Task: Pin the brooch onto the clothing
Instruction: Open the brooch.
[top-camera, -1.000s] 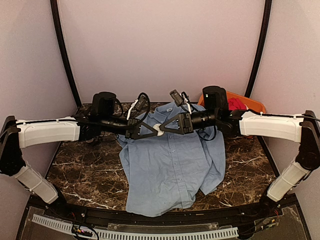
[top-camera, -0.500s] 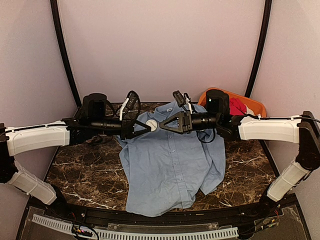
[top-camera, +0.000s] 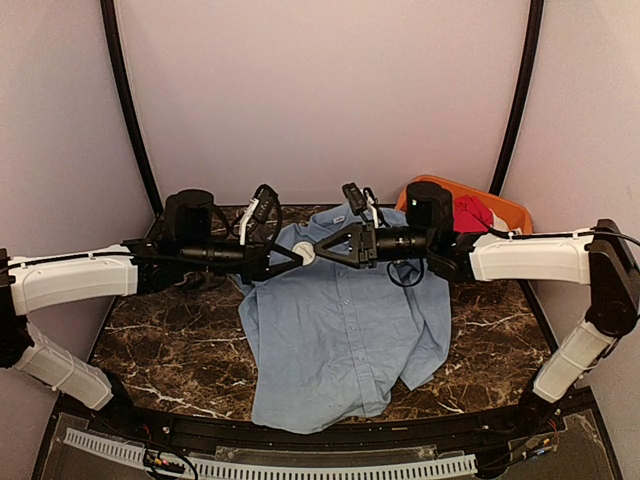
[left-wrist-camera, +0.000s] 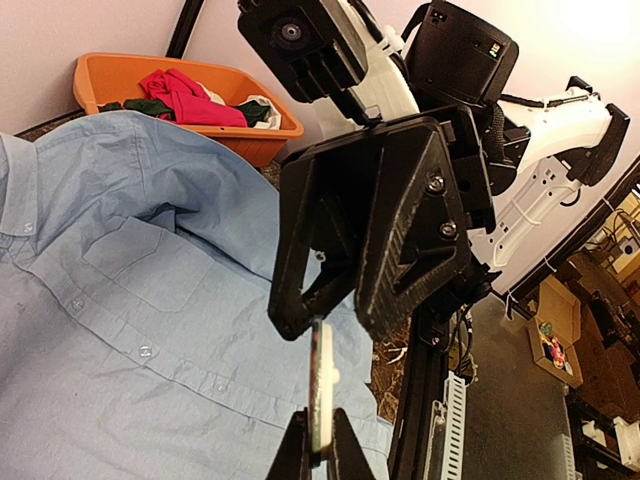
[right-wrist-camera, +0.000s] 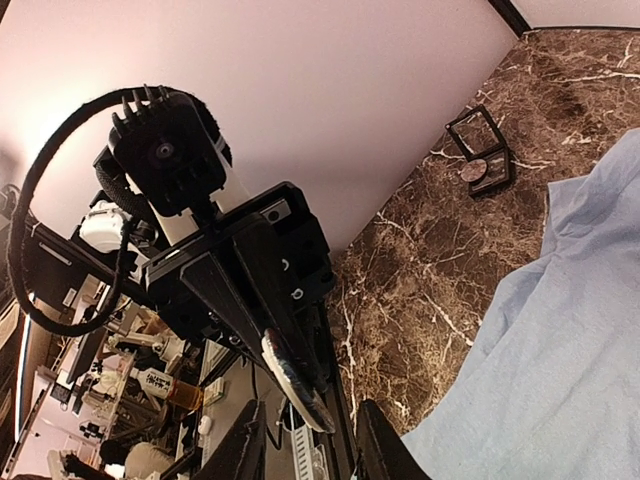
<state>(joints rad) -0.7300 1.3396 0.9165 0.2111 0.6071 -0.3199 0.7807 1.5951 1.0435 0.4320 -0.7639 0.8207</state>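
Note:
The brooch (top-camera: 305, 254) is a small disc, white on one side and dark on the other, held in the air over the collar of the light blue shirt (top-camera: 340, 320). My left gripper (top-camera: 298, 256) is shut on its rim; the left wrist view shows the disc edge-on (left-wrist-camera: 322, 385) above my left gripper (left-wrist-camera: 320, 452). My right gripper (top-camera: 321, 252) faces it tip to tip. In the right wrist view the brooch (right-wrist-camera: 295, 385) sits between the spread fingers of my right gripper (right-wrist-camera: 312, 448), with gaps on both sides. The shirt (left-wrist-camera: 120, 300) lies flat, buttoned, on the marble table.
An orange bin (top-camera: 510, 208) with a red garment (top-camera: 470, 212) stands at the back right. A small black square stand (right-wrist-camera: 480, 145) with a dark disc (right-wrist-camera: 473, 171) by it rests on the marble left of the shirt (right-wrist-camera: 570, 340).
Both grippers stayed over the collar with the brooch between them. The right gripper then edged left, so its fingers now straddle the disc.

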